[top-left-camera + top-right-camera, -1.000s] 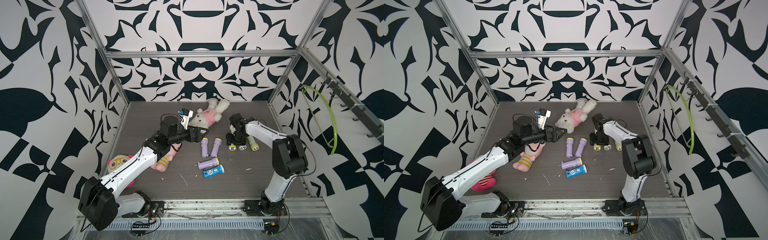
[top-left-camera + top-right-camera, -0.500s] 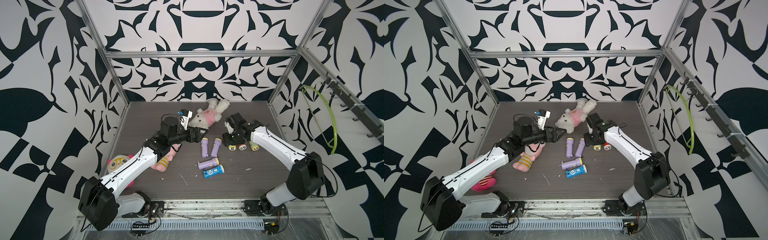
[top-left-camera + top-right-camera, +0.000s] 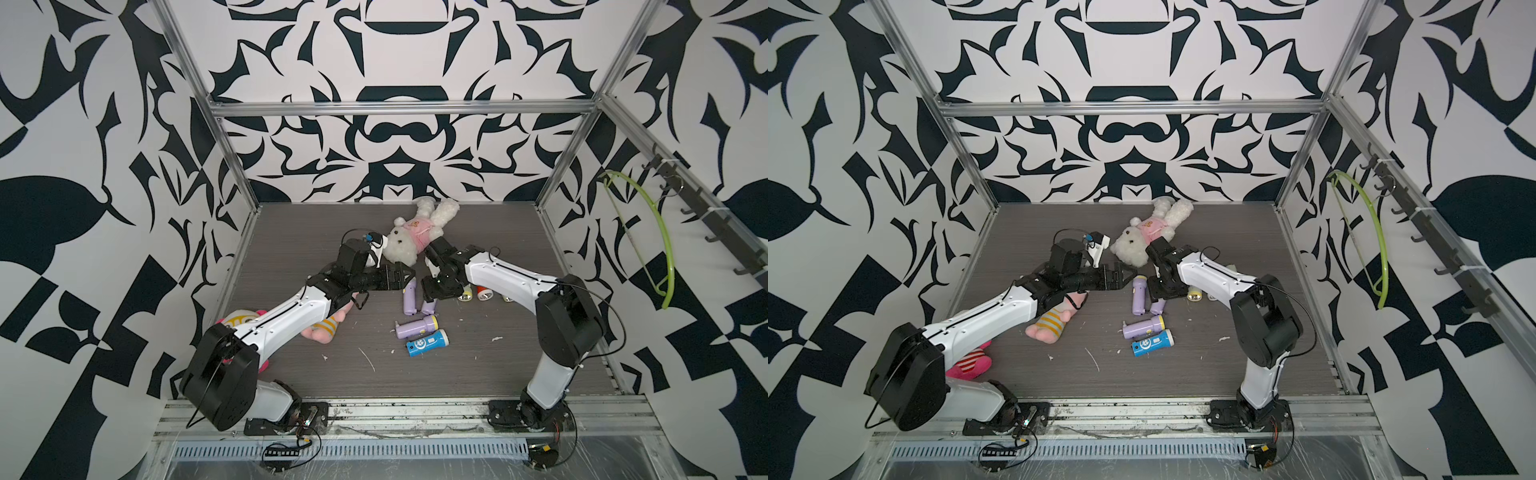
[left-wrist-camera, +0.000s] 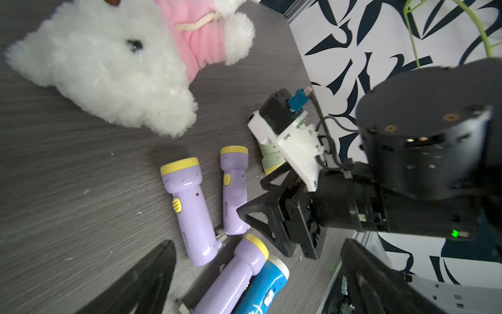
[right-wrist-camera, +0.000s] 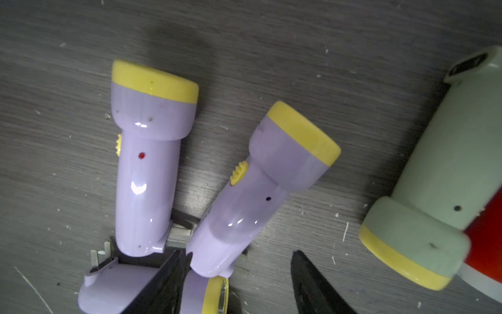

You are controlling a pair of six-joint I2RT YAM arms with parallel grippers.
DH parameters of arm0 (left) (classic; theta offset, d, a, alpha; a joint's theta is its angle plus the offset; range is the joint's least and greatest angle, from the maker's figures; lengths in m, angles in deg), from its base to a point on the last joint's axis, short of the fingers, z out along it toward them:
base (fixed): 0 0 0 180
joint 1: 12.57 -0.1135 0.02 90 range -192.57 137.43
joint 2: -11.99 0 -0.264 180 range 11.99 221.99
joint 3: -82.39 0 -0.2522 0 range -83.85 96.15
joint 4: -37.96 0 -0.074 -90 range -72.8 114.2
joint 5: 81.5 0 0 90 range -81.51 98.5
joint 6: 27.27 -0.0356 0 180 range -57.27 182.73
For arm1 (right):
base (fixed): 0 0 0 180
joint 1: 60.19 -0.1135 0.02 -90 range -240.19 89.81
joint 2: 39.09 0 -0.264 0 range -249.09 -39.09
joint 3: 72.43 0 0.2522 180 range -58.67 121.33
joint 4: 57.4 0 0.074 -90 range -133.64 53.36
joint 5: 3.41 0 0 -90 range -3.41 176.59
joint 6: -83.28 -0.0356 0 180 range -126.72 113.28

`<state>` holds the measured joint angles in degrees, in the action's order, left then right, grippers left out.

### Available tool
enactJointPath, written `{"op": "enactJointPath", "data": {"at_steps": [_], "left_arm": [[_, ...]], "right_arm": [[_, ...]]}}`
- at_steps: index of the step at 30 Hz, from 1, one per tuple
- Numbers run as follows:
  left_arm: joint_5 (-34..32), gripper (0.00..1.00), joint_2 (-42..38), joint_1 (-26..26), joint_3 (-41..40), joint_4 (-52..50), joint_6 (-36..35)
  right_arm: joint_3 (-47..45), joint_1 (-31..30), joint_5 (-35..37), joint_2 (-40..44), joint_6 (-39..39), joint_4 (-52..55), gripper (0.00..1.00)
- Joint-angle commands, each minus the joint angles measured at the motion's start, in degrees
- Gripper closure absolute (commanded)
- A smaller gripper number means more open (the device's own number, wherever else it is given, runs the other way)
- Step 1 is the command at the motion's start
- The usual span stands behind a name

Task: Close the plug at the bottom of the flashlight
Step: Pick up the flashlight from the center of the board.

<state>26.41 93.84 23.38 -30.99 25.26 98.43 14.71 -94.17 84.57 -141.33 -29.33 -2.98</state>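
Beside your open, empty right pincer (image 5: 236, 255), the plug (image 5: 178, 236) of the purple flashlight (image 5: 146, 168) sticks out, not yet closed; your left pincer (image 3: 409, 277) gapes wide.

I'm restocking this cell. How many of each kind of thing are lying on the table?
Flashlights: 7
Plush toys: 3
Total: 10

Lilac flashlights (image 5: 146, 174) — yellow caps (image 5: 154, 81), blue flashlight (image 3: 428, 343), white rabbit (image 3: 401, 249) — pink dress (image 3: 419, 227), black-and-white walls (image 3: 395, 62)
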Motion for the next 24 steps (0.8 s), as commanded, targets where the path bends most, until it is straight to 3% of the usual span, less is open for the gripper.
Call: {"op": "enactJointPath", "data": {"at_steps": [1,8,14,17,21,24], "left_arm": [[1.05,0.01,2.58,0.09,0.42,0.79,1.13],[-0.03,0.1,10.97,1.83,5.17,-0.97,-0.37],[-2.79,0.12,15.85,1.94,8.67,-4.17,-0.9],[-4.6,0.12,18.04,2.09,10.51,-5.6,-1.05],[-5.97,0.13,20.3,2.35,12.86,-7.3,-1.77],[-7.63,0.13,21.29,2.89,14.42,-9.24,-3.03]], "right_arm": [[0.79,0.34,0.73,0.08,-2.41,-1.58,0.35],[-0.16,2.22,-0.36,-3.06,-3.79,-4.27,0.38],[-1.33,2.25,-1.3,-4.9,-4.02,-5.5,0.55],[-2.23,1.91,-1.93,-4.86,-4.02,-5.64,0.58],[-4.19,0.31,-2.05,-3.63,-4.18,-5.14,0.77],[-6.03,-1.86,-1.12,-1.87,-4.61,-3.84,0.8]]}}
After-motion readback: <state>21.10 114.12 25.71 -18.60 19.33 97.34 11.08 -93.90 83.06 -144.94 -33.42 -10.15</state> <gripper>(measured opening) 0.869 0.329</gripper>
